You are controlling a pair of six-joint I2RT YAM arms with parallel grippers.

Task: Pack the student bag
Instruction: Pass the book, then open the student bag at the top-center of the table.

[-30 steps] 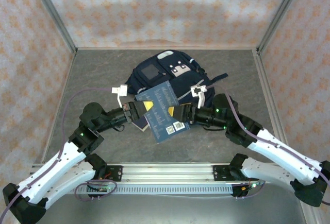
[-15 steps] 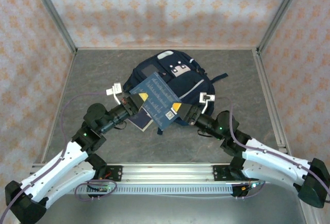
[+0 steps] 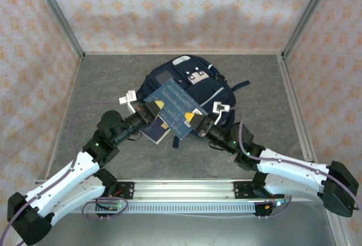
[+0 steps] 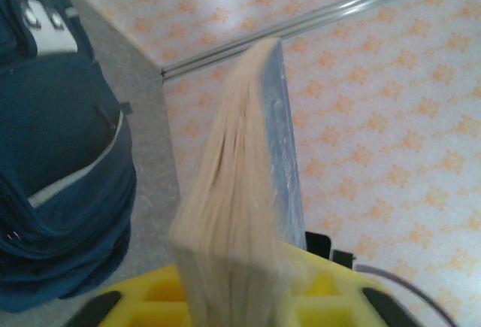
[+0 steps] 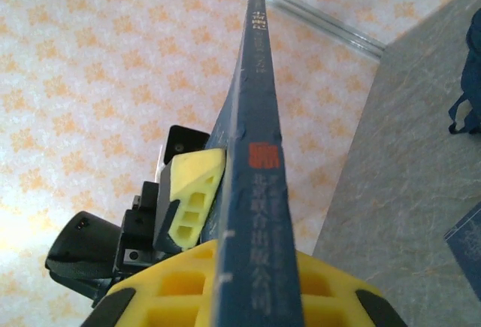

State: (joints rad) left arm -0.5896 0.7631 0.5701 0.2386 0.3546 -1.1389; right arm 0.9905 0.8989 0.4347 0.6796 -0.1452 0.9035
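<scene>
Grip has just shifted: my right gripper (image 3: 195, 120), spread wide a moment ago, now pinches the blue book (image 3: 172, 109) by its spine, while my left gripper (image 3: 151, 112) clamps the page edge. I judge it not yet ready to slide into the student bag (image 3: 209, 90) lying mid-table beneath.

The spine of the book (image 5: 259, 214) reads 北京联合出版公司 (beneath a red seal (image 5: 264, 155)).
</scene>
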